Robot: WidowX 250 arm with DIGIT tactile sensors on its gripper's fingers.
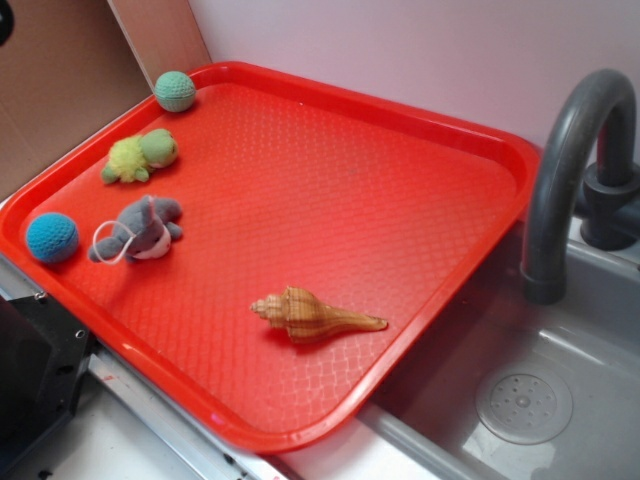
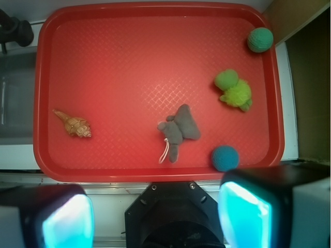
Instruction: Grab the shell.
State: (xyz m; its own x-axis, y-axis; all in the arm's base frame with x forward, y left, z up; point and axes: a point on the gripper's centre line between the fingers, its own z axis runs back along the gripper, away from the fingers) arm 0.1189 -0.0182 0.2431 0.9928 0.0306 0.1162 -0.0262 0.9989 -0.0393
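The tan and brown striped shell (image 1: 313,314) lies on its side on the red tray (image 1: 330,130), near the tray's front right edge, with its point toward the sink. In the wrist view the shell (image 2: 74,124) is at the tray's left side. My gripper (image 2: 155,219) is open and empty, high above the tray's near edge. Its two cyan-lit fingers (image 2: 244,214) stand wide apart at the bottom of the wrist view. The gripper does not show in the exterior view.
On the tray lie a grey plush shark (image 1: 140,230), a blue ball (image 1: 52,237), a green plush turtle (image 1: 140,156) and a teal ball (image 1: 175,91). A grey sink (image 1: 520,400) with a curved faucet (image 1: 570,170) is right of the tray. A brown wall panel (image 1: 60,80) stands at the tray's far left corner.
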